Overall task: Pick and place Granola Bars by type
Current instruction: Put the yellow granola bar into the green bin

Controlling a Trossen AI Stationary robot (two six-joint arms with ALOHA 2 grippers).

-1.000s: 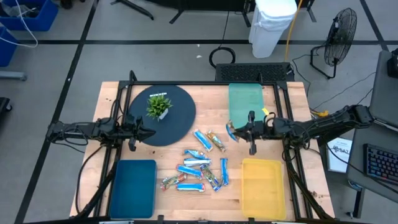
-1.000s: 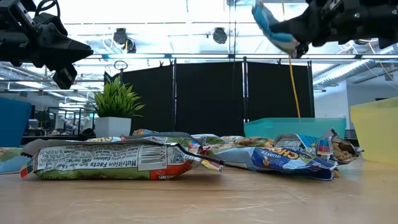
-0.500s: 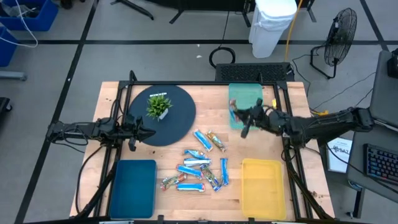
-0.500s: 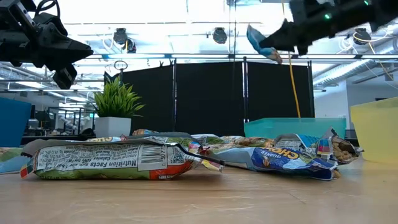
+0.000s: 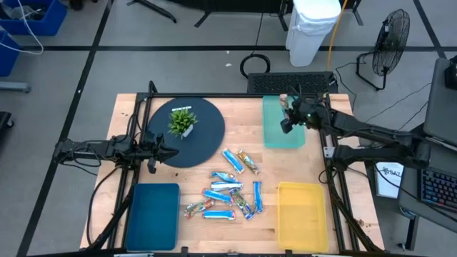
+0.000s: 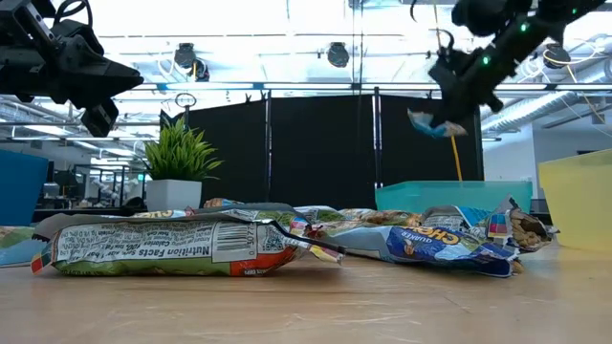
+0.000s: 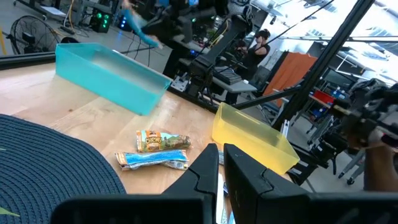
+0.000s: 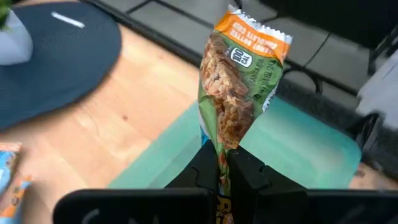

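One granola bar (image 8: 239, 93), green-and-orange wrapper, pinched at its lower end in right hand (image 8: 225, 167); long axis in line with the fingers, orange end pointing away from the wrist. Held in the air above teal tray (image 5: 282, 121) at the table's (image 5: 243, 121) far right. Remaining granola bars (image 5: 230, 191) scattered flat at table centre, long axes at mixed angles. Left hand (image 5: 153, 150) idle, fingers closed and empty, over round dark mat (image 5: 207, 135) beside potted plant (image 5: 182, 121).
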